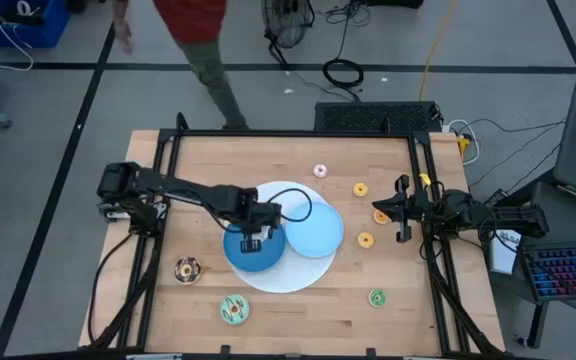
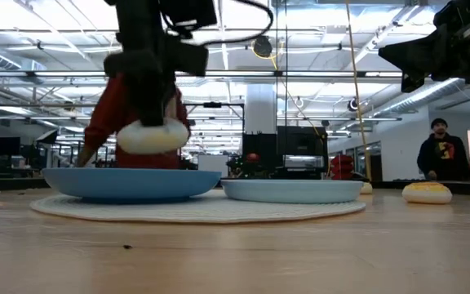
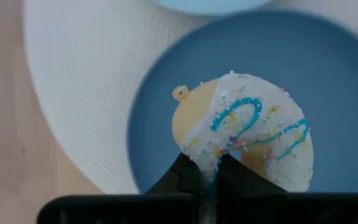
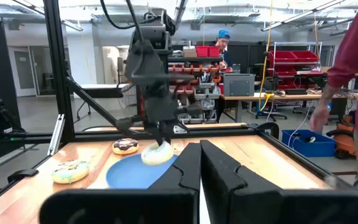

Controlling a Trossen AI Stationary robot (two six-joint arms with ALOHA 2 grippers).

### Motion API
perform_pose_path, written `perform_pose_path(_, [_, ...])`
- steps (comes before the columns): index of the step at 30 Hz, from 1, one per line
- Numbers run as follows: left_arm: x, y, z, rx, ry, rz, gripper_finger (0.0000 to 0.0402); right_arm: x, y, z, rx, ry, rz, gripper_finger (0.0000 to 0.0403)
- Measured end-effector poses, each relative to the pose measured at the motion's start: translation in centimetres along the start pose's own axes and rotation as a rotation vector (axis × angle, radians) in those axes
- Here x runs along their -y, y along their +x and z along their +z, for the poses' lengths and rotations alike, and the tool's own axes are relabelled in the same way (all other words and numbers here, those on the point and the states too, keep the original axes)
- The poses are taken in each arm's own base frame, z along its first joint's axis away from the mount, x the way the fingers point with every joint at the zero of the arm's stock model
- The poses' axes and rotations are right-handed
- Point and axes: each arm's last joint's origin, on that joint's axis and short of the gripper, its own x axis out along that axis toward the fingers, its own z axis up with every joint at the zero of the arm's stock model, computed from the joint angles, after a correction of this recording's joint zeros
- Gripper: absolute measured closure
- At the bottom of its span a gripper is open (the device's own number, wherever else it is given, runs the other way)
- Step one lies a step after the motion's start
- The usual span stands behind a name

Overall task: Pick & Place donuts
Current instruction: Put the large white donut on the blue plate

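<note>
Your left hand (image 1: 252,240) grips the white donut (image 3: 247,134) above the empty dark plate (image 1: 268,258); right hand (image 1: 404,210) closed, idle. Other donuts remain on the surface (image 1: 298,310).

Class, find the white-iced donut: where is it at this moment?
The white-iced donut hangs just above the darker blue plate, left of table centre, pinched in the left end effector; the low view shows a gap beneath it.

The wooden table (image 1: 298,300) carries a round white mat (image 1: 286,275) at its centre. Directly on the wood lie a chocolate donut (image 1: 187,269), a green donut (image 1: 234,310), and tiny donuts: pink (image 1: 320,171), three orange (image 1: 360,189), green (image 1: 376,297).
</note>
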Motion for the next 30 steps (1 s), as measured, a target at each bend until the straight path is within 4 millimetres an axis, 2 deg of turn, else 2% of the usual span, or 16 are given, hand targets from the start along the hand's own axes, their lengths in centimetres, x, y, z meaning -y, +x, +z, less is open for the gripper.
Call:
perform_pose_path(5, [-0.3,2.6,0.0,-0.055,-0.017,-0.012,0.0377,0.0,0.0,0.0,0.001,0.000,0.000,0.0403])
perform_pose_path(9, [-0.5,3.4,0.1,-0.087,-0.037,-0.113,0.0379,0.0,0.0,0.0,0.001,0.000,0.000,0.0403])
perform_pose_path(24, [-1.0,2.8,0.1,-0.064,-0.073,-0.065,0.0281,0.0,0.0,0.0,0.000,0.000,0.000,0.0403])
perform_pose_path(30, [-1.2,2.8,0.1,-0.055,-0.078,0.015,0.0227,0.0,0.0,0.0,0.000,0.000,0.000,0.0403])
